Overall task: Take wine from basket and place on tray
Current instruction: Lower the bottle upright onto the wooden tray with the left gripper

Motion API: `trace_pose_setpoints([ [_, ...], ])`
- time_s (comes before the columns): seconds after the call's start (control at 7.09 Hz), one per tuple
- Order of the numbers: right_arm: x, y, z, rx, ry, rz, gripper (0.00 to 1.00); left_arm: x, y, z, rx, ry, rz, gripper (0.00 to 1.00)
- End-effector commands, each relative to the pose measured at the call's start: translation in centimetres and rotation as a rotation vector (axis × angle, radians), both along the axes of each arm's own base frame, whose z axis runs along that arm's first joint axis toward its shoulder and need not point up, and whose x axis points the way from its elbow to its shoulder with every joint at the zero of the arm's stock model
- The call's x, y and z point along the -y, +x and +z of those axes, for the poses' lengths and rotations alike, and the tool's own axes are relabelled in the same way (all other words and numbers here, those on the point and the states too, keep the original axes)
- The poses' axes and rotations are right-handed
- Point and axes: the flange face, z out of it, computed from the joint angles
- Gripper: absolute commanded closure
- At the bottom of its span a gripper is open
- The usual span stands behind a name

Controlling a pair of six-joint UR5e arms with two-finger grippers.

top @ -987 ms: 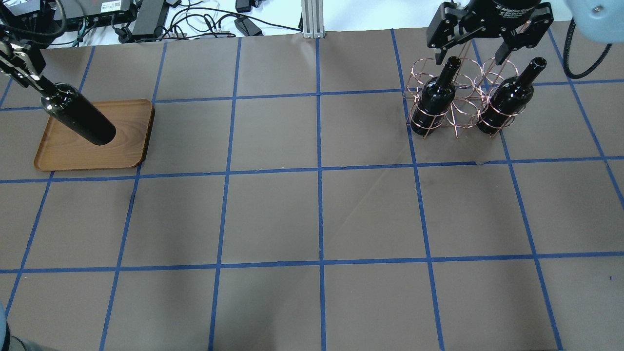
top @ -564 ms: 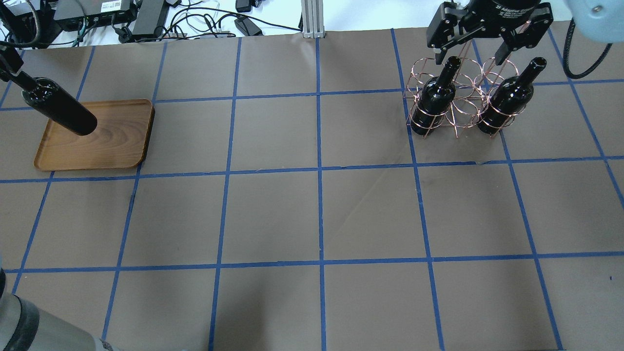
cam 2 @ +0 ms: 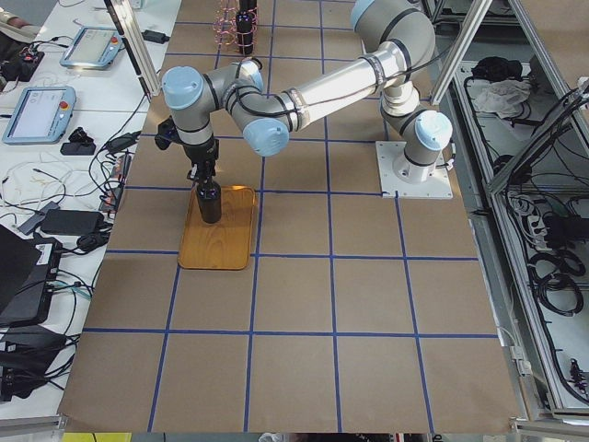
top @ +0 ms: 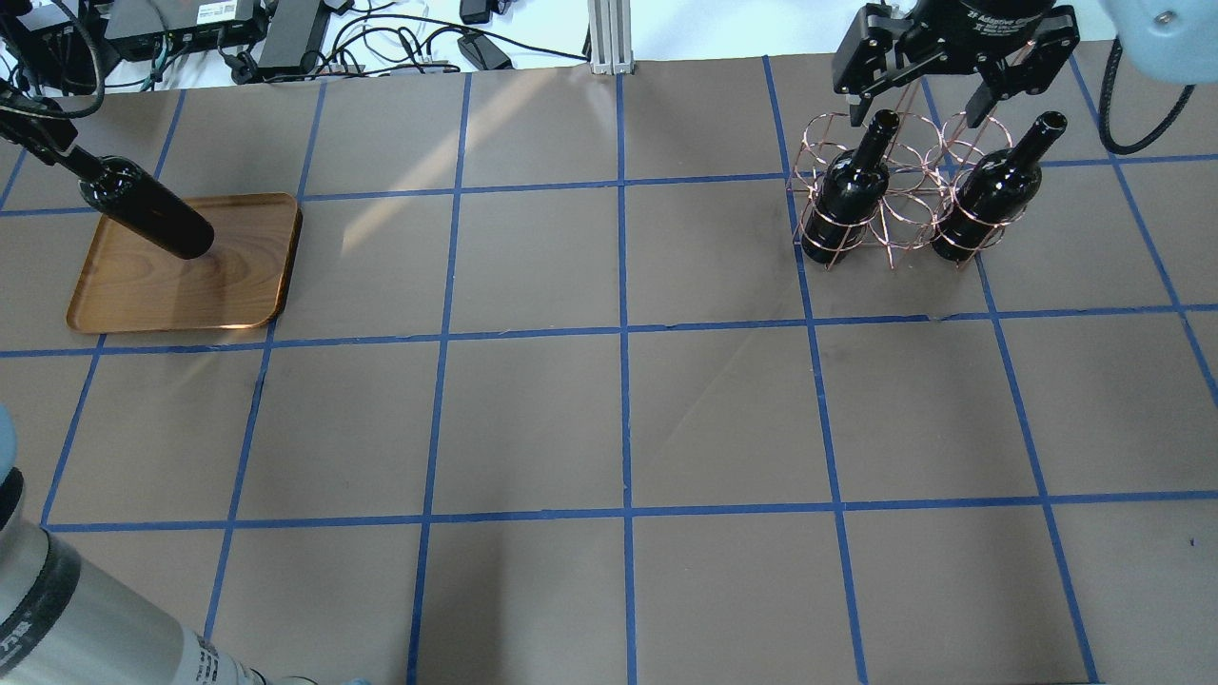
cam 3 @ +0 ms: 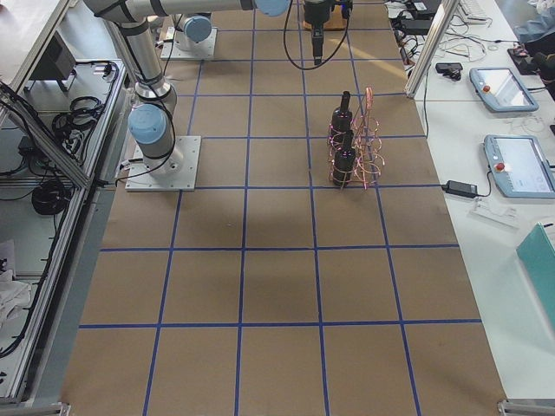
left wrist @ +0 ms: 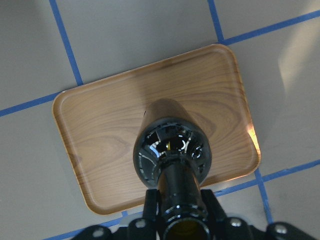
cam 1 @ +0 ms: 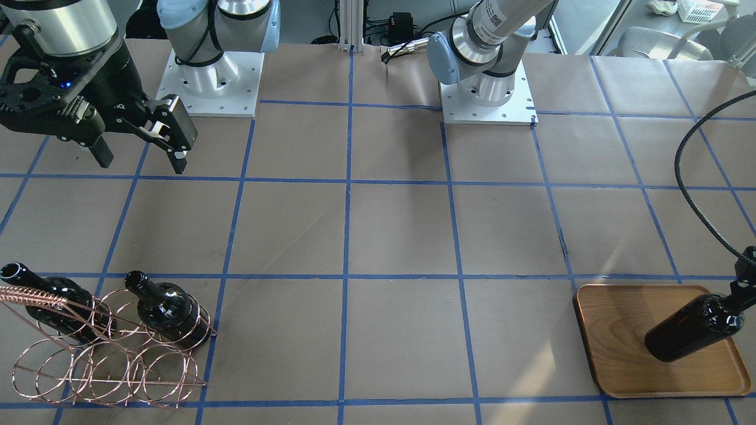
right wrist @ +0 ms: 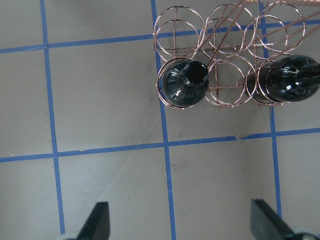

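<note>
The left end effector [left wrist: 181,212] is mostly cut off. In the overhead view only a dark sliver shows at the left edge, and in the front-facing view only a bit at the right edge. Its wrist camera settles it: the fingers [left wrist: 150,207] are clenched on the neck of the wine [left wrist: 172,150].

The bottle's own shoulder hides its base, so I cannot tell whether the base touches the tray [left wrist: 100,130] or hangs just above it. The wine [top: 152,214] is over the left half of the tray [top: 238,276].

In the left side view the wine [cam 2: 210,203] stands upright, its long axis vertical, neck up and base towards the tray [cam 2: 216,249]. The slant in the fixed views looks like camera angle.

The right end effector [top: 918,112] is released, its fingers spread wide and holding nothing. From the overhead camera it overlaps the far edge of the basket [top: 894,205]. Its own camera shows only the fingertips [right wrist: 97,220] at the bottom edge.

Two other bottles [top: 852,200] [top: 994,205] stand neck-up in the basket's front rings, with one ring between them. The thin wire is hard to trace against the table.

The table [top: 618,419] is covered in brown paper with a grid of blue tape. Cables [top: 381,43] and black boxes lie past its far edge. A bench with teach pendants [cam 2: 41,110] runs along the side.
</note>
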Motion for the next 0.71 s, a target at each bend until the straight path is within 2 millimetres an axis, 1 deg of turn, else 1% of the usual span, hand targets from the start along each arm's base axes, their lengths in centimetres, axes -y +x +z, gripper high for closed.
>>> trace_pose_setpoints([
  [0.0, 0.00, 0.00, 0.04, 0.000, -0.001, 0.001, 0.00, 0.04, 0.69, -0.80, 0.009, 0.015, -0.008, 1.00],
  [0.14, 0.00, 0.00, 0.04, 0.000, -0.001, 0.001, 0.00, 0.08, 0.63, -0.98, 0.010, 0.020, -0.008, 1.00],
  [0.28, -0.01, 0.00, -0.03, 0.000, 0.001, 0.001, 0.00, 0.03, 0.85, -0.98, 0.022, 0.020, -0.007, 0.97],
  [0.42, 0.00, 0.00, 0.04, 0.000, -0.001, 0.001, 0.00, 0.03, 0.69, -1.21, 0.018, 0.022, -0.008, 0.84],
  [0.56, 0.00, 0.00, 0.04, 0.000, -0.001, 0.001, 0.00, 0.02, 0.71, -1.28, 0.010, 0.020, -0.007, 0.83],
])
